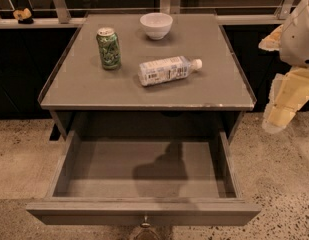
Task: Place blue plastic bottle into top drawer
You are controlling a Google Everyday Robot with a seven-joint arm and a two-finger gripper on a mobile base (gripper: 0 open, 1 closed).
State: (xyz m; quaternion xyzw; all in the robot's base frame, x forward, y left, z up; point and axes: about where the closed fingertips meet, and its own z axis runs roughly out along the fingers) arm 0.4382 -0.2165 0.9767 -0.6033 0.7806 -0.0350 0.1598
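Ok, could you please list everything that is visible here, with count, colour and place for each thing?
table: one, grey-brown, centre, in front of a railing.
top drawer: one, grey-brown, pulled open below the tabletop.
blue plastic bottle: one, clear pale blue with white cap, lying on its side on the table, right of centre.
green drink can: one, green, upright on the table, left of the bottle.
bowl: one, white, at the back of the table.
small object: one, yellowish, on the ledge at top left; kind unclear.
floor: speckled beige, around the table.
arm: one, white and pale yellow, right edge.
jaws: one pair, pale yellow, at the arm's lower end, right of the table, apart from the bottle.
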